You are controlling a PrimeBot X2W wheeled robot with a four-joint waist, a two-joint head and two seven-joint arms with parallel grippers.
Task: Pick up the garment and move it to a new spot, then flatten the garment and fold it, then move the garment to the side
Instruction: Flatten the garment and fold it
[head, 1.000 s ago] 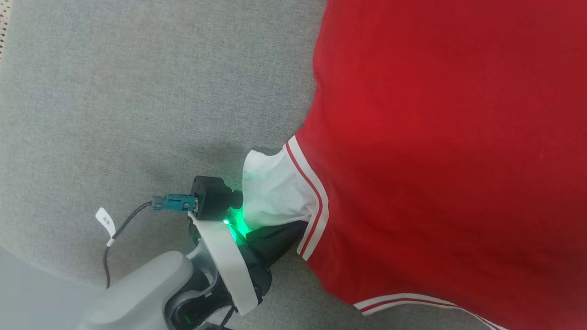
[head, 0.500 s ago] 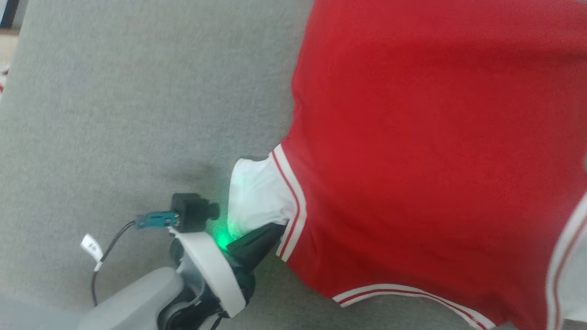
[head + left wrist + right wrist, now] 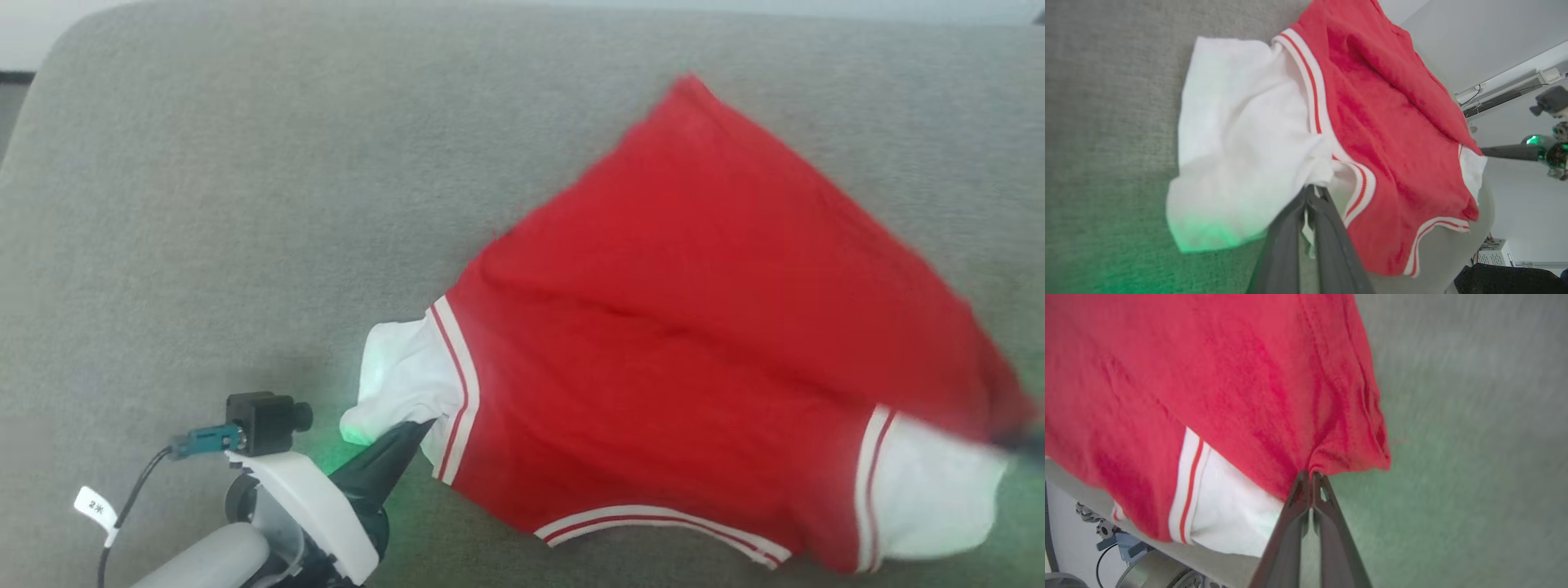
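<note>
Lying on the big soft grey fabric cushion (image 3: 245, 204) is the bright red soft T-shirt with white short sleeves and red-and-white stripes (image 3: 694, 327). It covers the right part of the cushion in the head view, and a curved stripe sits close to the cushion's near edge. The left gripper (image 3: 418, 426) is over the cushion's near left part. Its two dark fingers are squeezed together on one white sleeve (image 3: 1241, 134), right by the stripes. The right gripper (image 3: 1309, 475) is over the cushion's near right part. Its fingers are pinched tight on the red cloth, just beside the other white sleeve (image 3: 1229, 514). Green light (image 3: 1126, 269) shines on the cushion by both grippers.
</note>
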